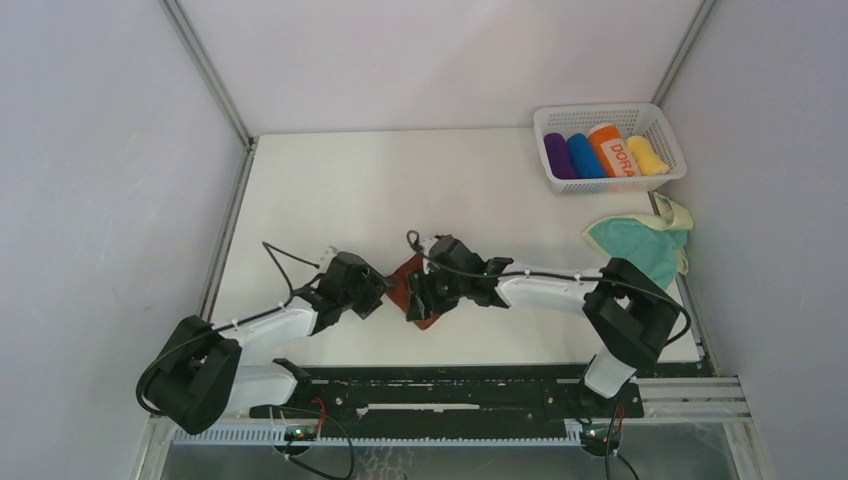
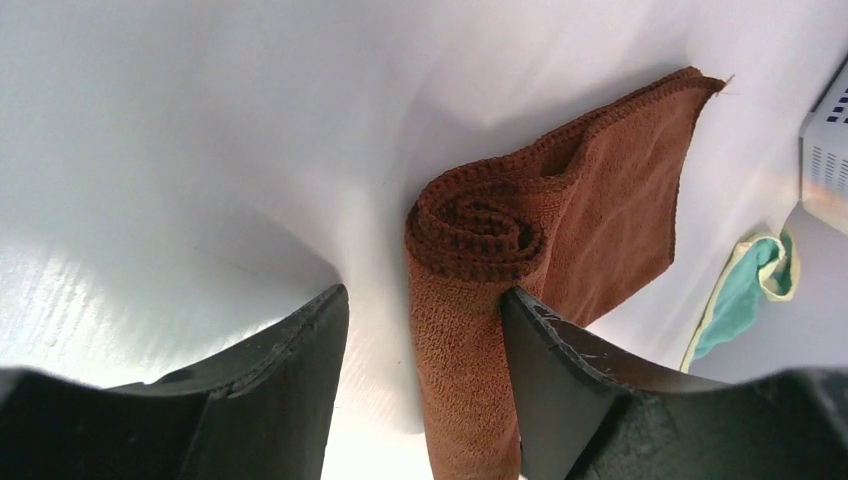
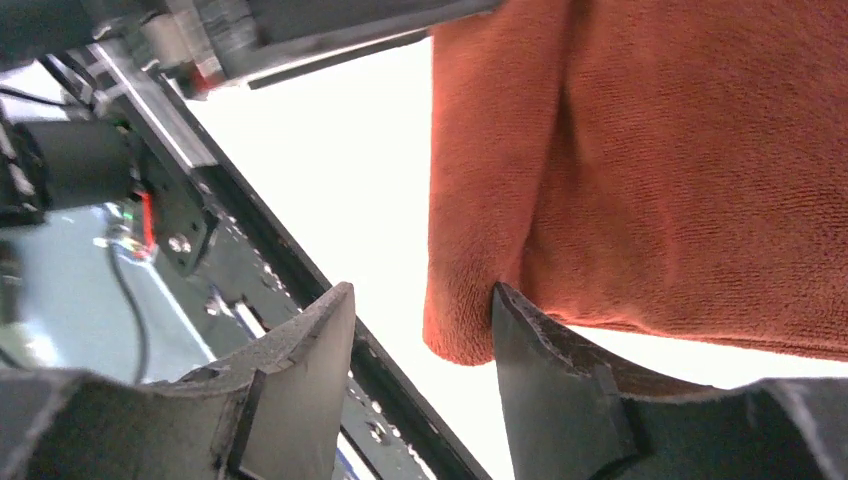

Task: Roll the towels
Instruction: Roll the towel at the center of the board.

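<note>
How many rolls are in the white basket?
4. In the basket at the far right, side by side from left to right: a purple roll, a blue roll, an orange roll, a yellow roll. Any underneath would be hidden.

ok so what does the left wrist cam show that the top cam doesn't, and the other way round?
Left wrist only: the brown towel has its end loosely folded over in uneven layers, with a flat flap beyond it not yet rolled. The left gripper is open, one finger right at the fold.
Top only: both arms, the right gripper at the same towel, and four coloured rolls in the basket.
Both: the brown towel, the teal towel lying loose, and the white table.
</note>
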Robot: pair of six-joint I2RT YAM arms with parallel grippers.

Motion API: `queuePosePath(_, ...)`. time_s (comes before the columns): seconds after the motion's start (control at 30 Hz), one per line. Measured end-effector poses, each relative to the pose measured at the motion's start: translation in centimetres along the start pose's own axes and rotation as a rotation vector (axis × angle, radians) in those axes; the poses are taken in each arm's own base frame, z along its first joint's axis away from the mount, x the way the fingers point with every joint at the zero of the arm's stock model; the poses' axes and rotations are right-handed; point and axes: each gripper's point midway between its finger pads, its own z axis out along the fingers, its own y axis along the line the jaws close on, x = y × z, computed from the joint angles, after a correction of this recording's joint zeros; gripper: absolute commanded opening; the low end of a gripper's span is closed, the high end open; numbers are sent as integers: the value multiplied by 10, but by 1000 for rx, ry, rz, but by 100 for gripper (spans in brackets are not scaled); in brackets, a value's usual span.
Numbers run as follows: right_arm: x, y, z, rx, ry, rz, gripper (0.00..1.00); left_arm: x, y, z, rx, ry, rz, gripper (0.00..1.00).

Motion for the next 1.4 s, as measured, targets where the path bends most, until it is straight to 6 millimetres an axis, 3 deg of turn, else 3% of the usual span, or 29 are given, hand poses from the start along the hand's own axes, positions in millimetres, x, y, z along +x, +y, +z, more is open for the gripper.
queuePosePath(0.17, 8, 11, -3, 170, -61, -253, 53, 1, -3, 3, -22, 4, 9, 65)
queuePosePath(0.37, 16, 5, -2, 374, -118, -493, 55, 2, -6, 5, -42, 11, 13, 66)
queuePosePath(0.7, -5, 14, -8, 577, -237, -704, 56, 2, -8, 7, -50, 14, 16, 67)
queuePosePath(0.83, -6, 13, 5, 632, -226, -765, 55, 2, -9, 7, -51, 16, 16, 67)
queuePosePath(0.93, 6, 4, 18, 676, -183, -825, 53, 2, -9, 8, -54, 18, 16, 67)
queuePosePath(1.03, 17, -9, 26, 730, -138, -875, 50, 3, -10, 8, -55, 20, 17, 67)
queuePosePath(1.17, 12, -17, 25, 794, -144, -888, 44, 3, -10, 9, -56, 23, 17, 67)
queuePosePath(1.4, 2, -36, 17, 837, -119, -834, 18, 3, -11, 9, -55, 23, 16, 71)
